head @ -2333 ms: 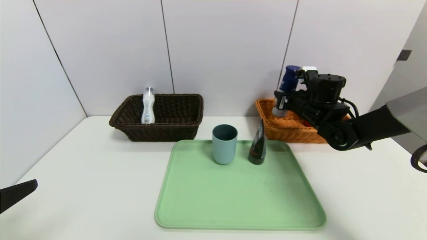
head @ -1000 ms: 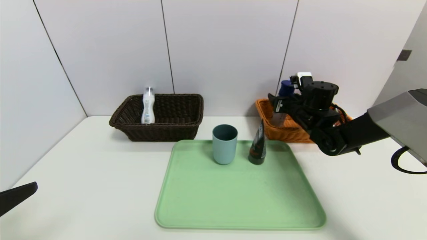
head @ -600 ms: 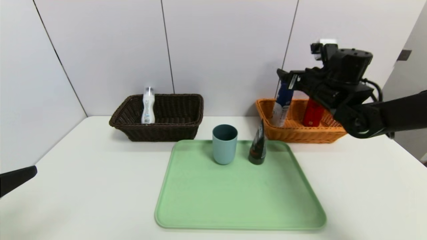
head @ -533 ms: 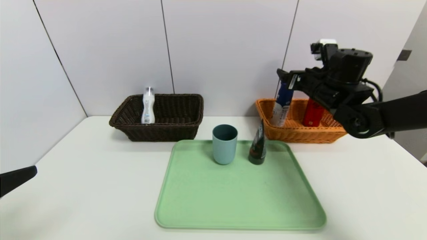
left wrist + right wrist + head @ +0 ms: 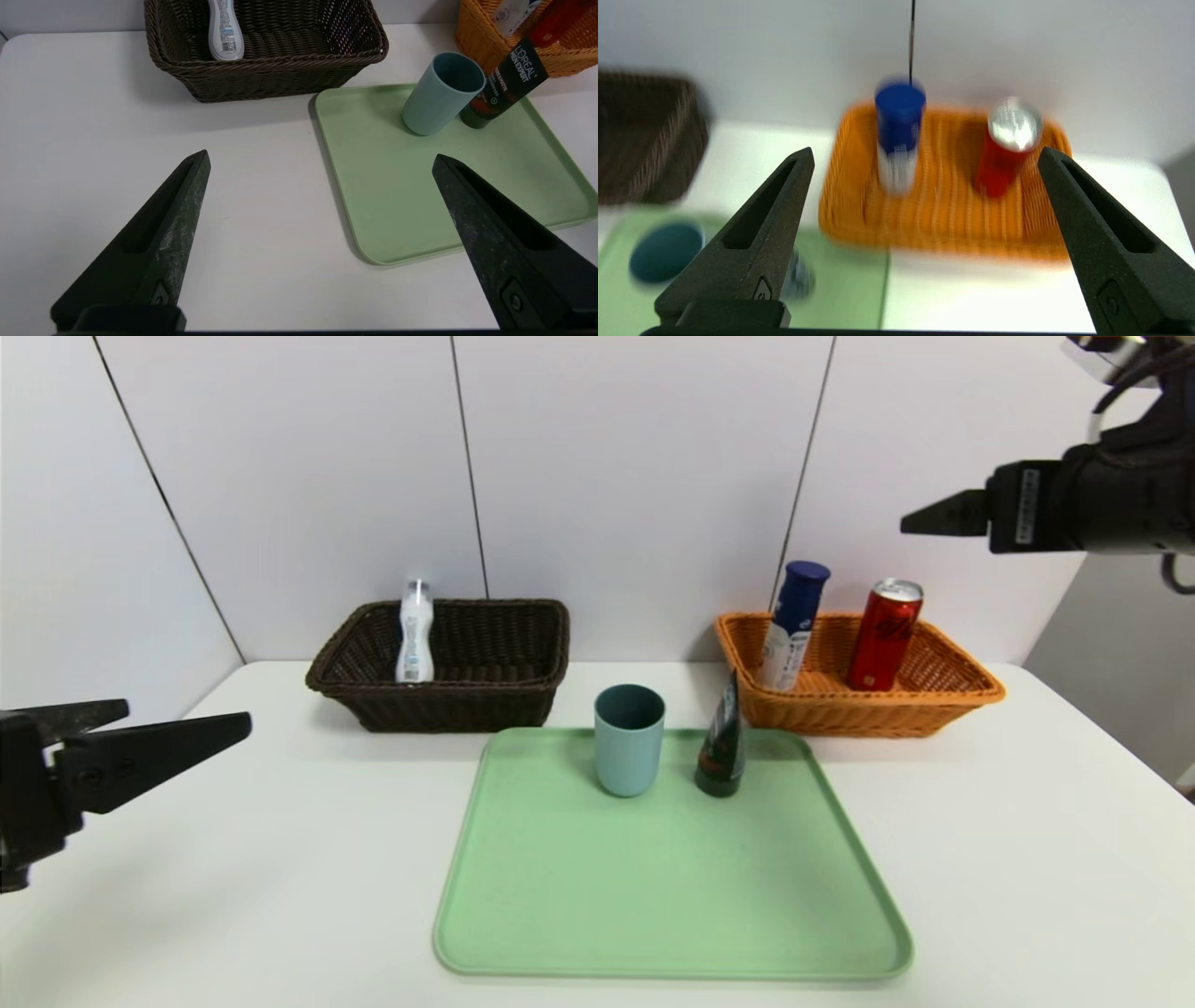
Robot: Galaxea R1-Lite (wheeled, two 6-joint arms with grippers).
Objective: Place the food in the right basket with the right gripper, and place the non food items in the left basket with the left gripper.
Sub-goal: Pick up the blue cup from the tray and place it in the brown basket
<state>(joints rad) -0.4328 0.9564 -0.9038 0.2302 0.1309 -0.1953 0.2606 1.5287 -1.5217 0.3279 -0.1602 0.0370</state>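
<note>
Over on your right, the orange basket already holds both food items: the blue-capped bottle leaning at its near-left corner and the red can upright beside it. Your right gripper hangs high above that basket, spread wide and empty, so its share looks finished. At the back left, the dark brown basket has only the clear whitish bottle standing inside. Two non-food items are left on the green tray: the teal cup and, just beside it, the dark tube, both upright. Your left gripper hovers high over the worktop with fingers released, facing the tray, likely ready for the cup.
</note>
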